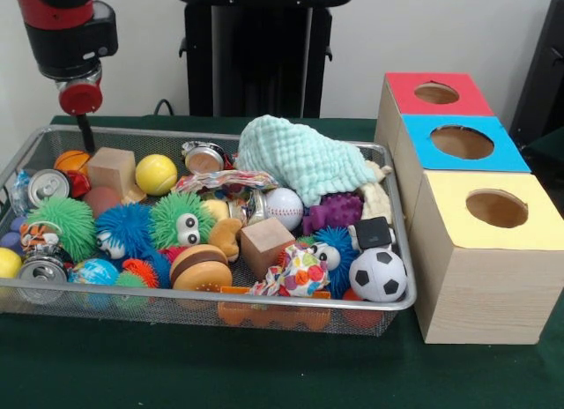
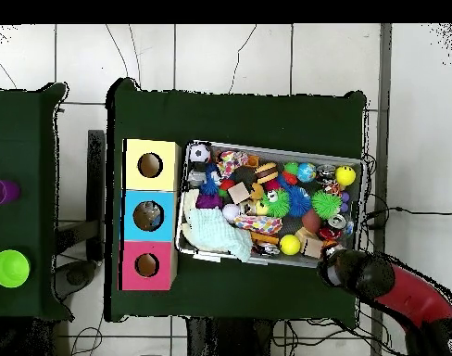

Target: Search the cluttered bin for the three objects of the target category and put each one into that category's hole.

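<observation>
The wire mesh bin [image 1: 388,308] is piled with toys. It also shows in the overhead view [image 2: 356,171]. One clear wrinkly plastic lump [image 1: 18,195] lies at the bin's left end beside a silver can [image 1: 48,186]. Other clear lumps are hidden in the clutter. The blue-topped box's hole [image 1: 462,142] is the middle of three boxes right of the bin. In the overhead view, this hole [image 2: 148,216] shows something pale inside. My gripper [image 1: 85,134] hangs over the bin's far left corner, above an orange ball [image 1: 70,160]. In the overhead view the gripper [image 2: 329,265] is at the bin's robot-side corner.
A red-topped box [image 1: 438,93] and a yellow-topped box [image 1: 493,209] flank the blue one. A mint cloth [image 1: 300,162], wooden blocks [image 1: 266,247], a soccer ball [image 1: 378,275], fuzzy balls and more cans fill the bin. The black pedestal [image 1: 260,56] stands behind.
</observation>
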Controlling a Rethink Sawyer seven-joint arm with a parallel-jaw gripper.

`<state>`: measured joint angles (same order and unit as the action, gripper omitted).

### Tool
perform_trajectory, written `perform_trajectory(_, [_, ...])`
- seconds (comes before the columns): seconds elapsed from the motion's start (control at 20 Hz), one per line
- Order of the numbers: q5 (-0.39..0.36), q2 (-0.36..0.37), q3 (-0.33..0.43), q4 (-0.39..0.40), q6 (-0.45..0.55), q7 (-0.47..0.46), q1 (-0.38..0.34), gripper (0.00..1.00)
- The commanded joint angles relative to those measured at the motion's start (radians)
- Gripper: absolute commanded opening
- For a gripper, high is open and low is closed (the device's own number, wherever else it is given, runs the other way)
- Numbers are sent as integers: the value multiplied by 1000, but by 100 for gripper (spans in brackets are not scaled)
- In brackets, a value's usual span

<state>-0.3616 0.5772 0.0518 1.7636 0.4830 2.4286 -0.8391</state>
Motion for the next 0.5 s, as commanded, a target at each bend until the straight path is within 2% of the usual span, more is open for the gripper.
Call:
perform_trajectory(0.05, [-117,-115,102,-79,-46,-177,0,100])
perform_trajectory(0.3, [-142,-150,104,-98,-77,-162,-13,100])
perform_trajectory(0.5, [-143,-134,120,-90,-58,-172,-32,100])
